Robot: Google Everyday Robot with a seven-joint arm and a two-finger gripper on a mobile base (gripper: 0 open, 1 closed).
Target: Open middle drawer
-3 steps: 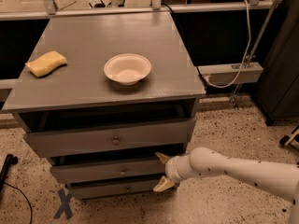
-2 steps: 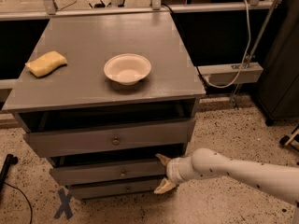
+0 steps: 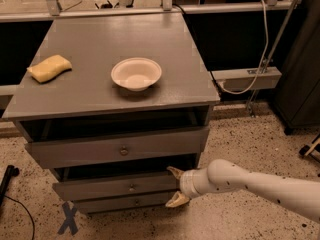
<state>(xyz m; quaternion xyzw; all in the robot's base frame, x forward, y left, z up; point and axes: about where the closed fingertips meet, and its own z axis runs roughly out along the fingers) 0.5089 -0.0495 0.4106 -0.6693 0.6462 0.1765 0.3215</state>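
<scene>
A grey cabinet has three drawers stacked in its front. The middle drawer has a mid-sized grey front with a small brass knob at its centre, and a dark gap shows above it. My gripper, on a white arm coming from the right, is at the right end of that drawer's front. It is open, with one fingertip by the upper edge and the other fingertip by the bottom drawer's lower edge. It holds nothing.
The taller top drawer stands out a little above; the narrow bottom drawer is below. A white bowl and a yellow sponge sit on the cabinet top. A blue X marks the speckled floor.
</scene>
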